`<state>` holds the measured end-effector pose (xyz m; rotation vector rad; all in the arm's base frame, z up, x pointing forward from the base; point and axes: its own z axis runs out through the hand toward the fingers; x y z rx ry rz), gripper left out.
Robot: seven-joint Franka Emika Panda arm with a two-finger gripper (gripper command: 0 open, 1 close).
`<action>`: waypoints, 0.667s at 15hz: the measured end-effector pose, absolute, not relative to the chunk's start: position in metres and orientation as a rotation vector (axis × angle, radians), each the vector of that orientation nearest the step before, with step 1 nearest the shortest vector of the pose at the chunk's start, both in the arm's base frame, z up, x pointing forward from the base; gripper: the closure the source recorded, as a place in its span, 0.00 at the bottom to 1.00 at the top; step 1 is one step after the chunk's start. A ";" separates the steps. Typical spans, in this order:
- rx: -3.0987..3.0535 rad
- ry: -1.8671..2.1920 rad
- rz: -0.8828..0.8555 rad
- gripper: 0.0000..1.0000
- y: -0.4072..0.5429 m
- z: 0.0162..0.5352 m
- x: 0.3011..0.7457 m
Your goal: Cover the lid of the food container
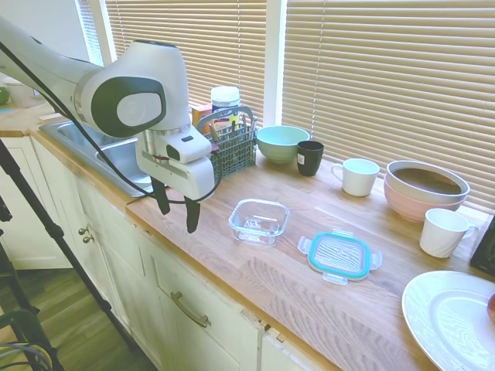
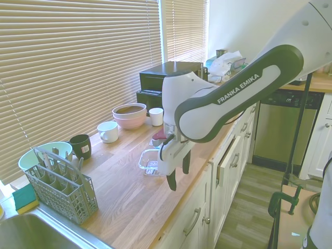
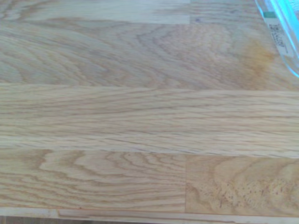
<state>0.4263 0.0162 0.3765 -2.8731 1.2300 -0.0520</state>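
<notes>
On a butcher-block kitchen counter [image 1: 255, 278] under slatted window blinds [image 1: 387, 69], the empty gripper [image 1: 176, 209] hangs with fingers apart near the front edge, beside the uncovered food container [image 1: 258, 221], whose lid [image 1: 339, 256] lies flat just beyond.

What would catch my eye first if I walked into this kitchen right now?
Probably the big white robot arm leaning over the wooden counter, its open claw hanging empty above the front edge. Just beyond it sits a small clear glass dish, and apart from that lies its teal-rimmed lid, not yet on.
</notes>
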 end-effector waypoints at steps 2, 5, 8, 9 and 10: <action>-2.877 1.237 -0.055 0.00 0.012 0.376 0.426; -2.890 1.259 -0.072 0.00 -0.010 0.377 0.427; -2.901 1.227 -0.107 0.00 -0.054 0.390 0.431; -2.910 1.209 -0.111 0.00 -0.067 0.397 0.432; -2.918 1.190 -0.118 0.00 -0.078 0.404 0.434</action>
